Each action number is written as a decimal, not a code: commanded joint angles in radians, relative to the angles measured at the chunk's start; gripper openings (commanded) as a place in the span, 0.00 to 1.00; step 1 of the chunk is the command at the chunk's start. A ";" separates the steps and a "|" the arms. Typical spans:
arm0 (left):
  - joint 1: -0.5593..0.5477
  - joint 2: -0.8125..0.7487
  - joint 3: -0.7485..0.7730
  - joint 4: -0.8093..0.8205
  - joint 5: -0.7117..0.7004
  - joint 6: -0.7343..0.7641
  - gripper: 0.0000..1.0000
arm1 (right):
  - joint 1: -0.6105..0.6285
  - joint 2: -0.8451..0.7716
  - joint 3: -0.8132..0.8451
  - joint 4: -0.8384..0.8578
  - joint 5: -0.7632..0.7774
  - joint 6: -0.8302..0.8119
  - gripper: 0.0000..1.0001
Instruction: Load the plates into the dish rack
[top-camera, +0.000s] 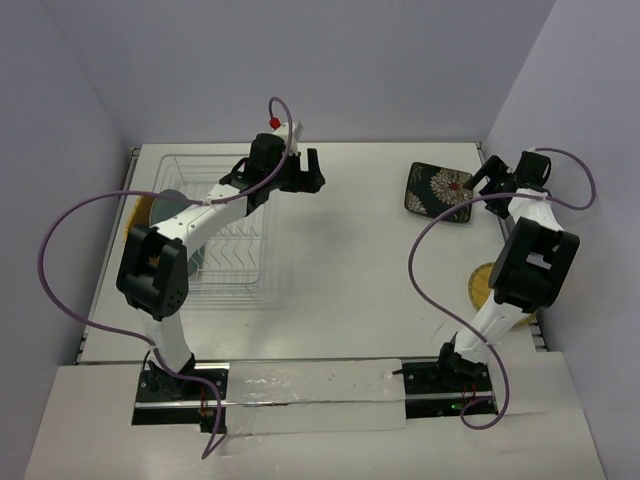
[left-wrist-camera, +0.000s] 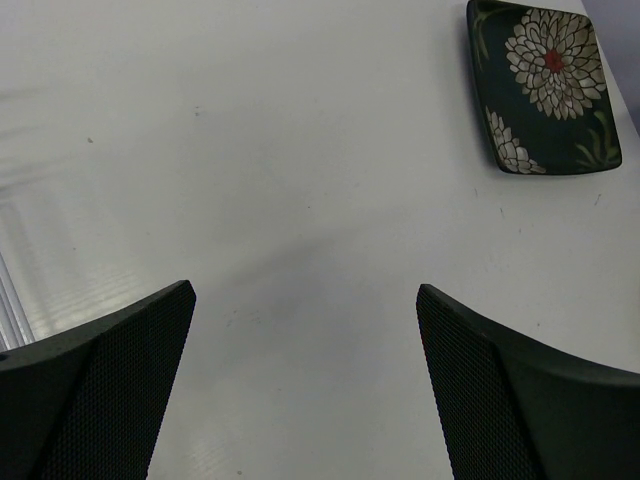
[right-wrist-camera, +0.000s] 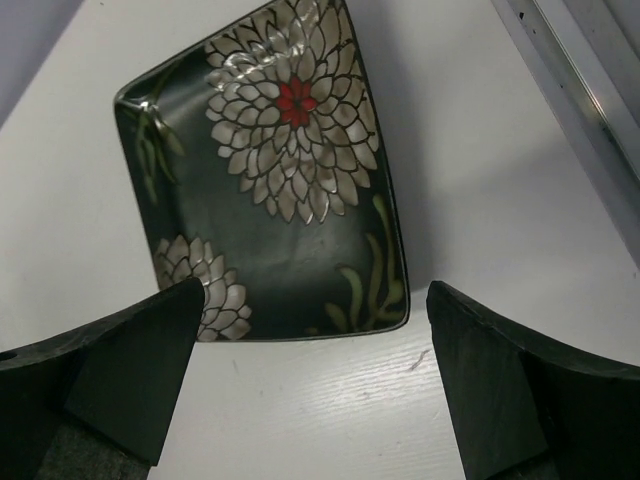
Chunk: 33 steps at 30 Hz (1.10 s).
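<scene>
A black square plate with a white and red floral pattern is seen lying flat on the white table, at the far right side and well apart from the white wire dish rack on the left. The right gripper is held just short of this plate with its fingers spread wide and nothing between them. In the right wrist view the plate lies straight ahead of the gripper. Its near edge runs across the gap between the two fingertips, and its sides run away from the gripper with a slight skew. No contact can be made out.

The left gripper is likewise spread and empty. It is poised over bare table beside the rack's far right corner, and the floral plate shows only at the upper right of its view. The right arm is therefore judged much the nearer, and the coming move is judged to be a short advance and a closing on the plate's near rim.

A round teal-grey plate appears to stand in the rack's left part. A yellowish plate shows beside the rack's left side, and a small round yellow-tan plate lies partly hidden behind the right arm.

No brand, label or legible writing is found.
</scene>
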 joint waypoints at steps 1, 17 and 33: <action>-0.008 -0.017 0.019 0.066 0.032 -0.013 0.99 | -0.009 0.096 0.120 -0.095 0.010 -0.071 0.99; -0.008 -0.012 -0.011 0.090 0.051 -0.010 0.99 | -0.009 0.294 0.235 -0.173 -0.029 -0.122 0.91; -0.008 -0.039 -0.035 0.090 0.029 -0.004 0.99 | -0.004 0.396 0.338 -0.257 -0.149 -0.069 0.88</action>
